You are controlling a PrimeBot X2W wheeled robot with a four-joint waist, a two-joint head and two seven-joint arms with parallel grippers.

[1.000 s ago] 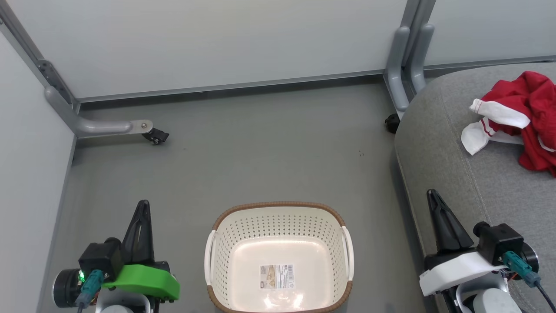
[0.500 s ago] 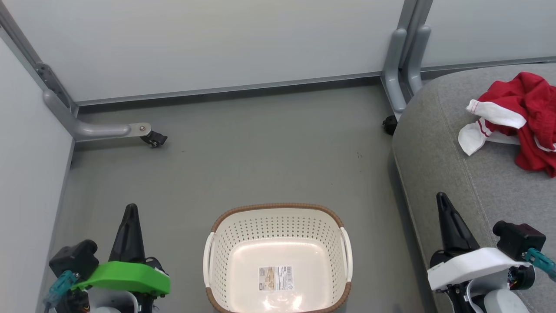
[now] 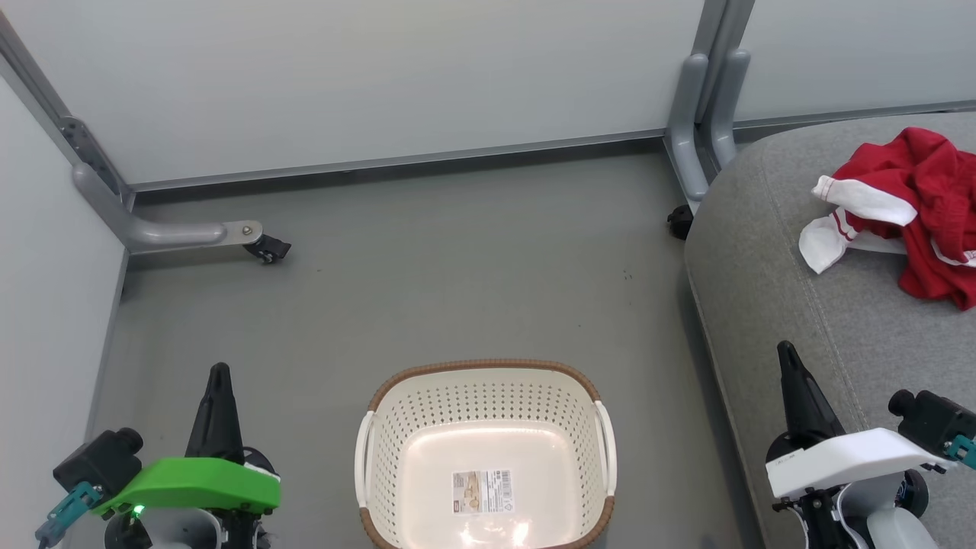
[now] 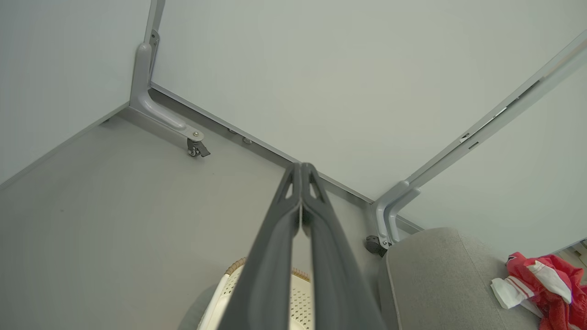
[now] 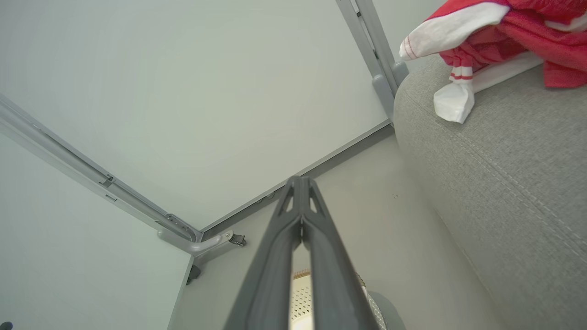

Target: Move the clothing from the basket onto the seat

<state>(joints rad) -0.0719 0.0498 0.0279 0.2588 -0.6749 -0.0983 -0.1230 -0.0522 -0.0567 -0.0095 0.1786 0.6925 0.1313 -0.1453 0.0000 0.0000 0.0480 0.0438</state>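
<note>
The clothing (image 3: 926,206) lies on the seat (image 3: 770,290), well beyond the pressed-together right hand (image 3: 784,351).

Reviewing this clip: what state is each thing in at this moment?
basket: upright on the floor, empty.
clothing: crumpled in a heap on the seat.
seat: carries the clothing.
left gripper: jaws shut, holding nothing.
right gripper: jaws shut, holding nothing.

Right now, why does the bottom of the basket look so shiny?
Head view: light glares white off the basket's smooth floor, just below its label. Left wrist view: the left hand looks huge because it sits right by the lens.
</note>
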